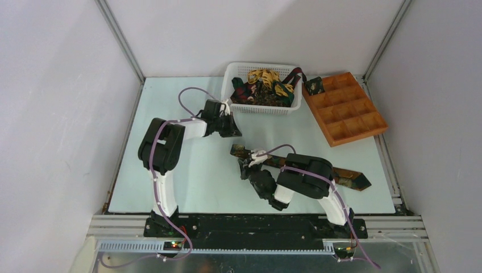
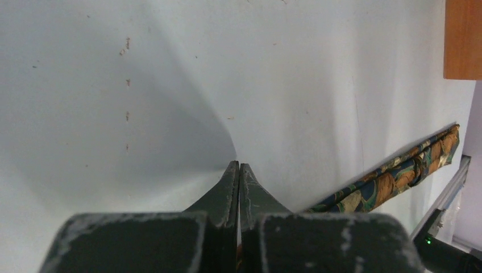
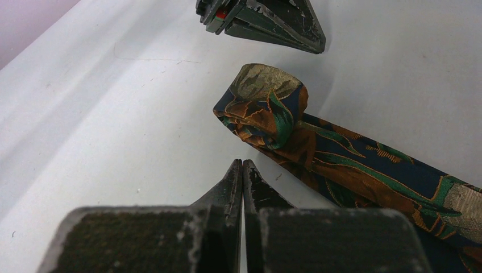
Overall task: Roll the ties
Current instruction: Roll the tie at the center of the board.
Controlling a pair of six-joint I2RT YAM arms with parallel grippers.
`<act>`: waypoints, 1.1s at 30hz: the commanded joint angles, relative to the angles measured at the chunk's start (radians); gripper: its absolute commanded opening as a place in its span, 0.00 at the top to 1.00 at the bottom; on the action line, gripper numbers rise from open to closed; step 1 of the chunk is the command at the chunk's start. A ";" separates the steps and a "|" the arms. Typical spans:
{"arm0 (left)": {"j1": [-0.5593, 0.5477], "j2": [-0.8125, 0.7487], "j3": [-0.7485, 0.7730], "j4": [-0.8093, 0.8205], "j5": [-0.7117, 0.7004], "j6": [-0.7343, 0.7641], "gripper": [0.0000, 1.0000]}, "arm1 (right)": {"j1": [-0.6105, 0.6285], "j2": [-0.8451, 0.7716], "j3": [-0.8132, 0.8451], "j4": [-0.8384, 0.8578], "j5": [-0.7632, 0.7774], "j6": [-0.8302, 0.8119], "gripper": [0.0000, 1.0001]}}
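- My left gripper (image 2: 239,166) is clenched, fingers pressed tip to tip with nothing between them. It hangs over bare table (image 1: 187,170), close to the basket (image 1: 261,108) in the top view.
- My right gripper (image 3: 242,164) is clenched as well and empty. Its tips sit just beside the tie's rolled end, and I see no contact.
- The tie (image 3: 341,165), dark with green and orange-brown pattern, lies flat on the table. One end is turned over into a small loose roll between the two grippers.
- From the top view, the rest of it runs rightward under my right arm, with its pointed wide end near the table's right edge.
- More ties (image 1: 264,85) are heaped in the white basket at the far edge.
- The tray (image 1: 352,122) sits just right of the basket, angled on the table.
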 commanded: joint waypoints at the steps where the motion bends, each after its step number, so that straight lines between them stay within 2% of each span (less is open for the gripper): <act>1: -0.008 -0.019 -0.001 -0.007 0.049 -0.013 1.00 | 0.004 0.019 0.017 0.058 0.046 -0.003 1.00; 33: -0.021 -0.008 -0.025 0.005 0.065 -0.023 1.00 | -0.025 0.081 0.087 0.067 0.057 0.026 1.00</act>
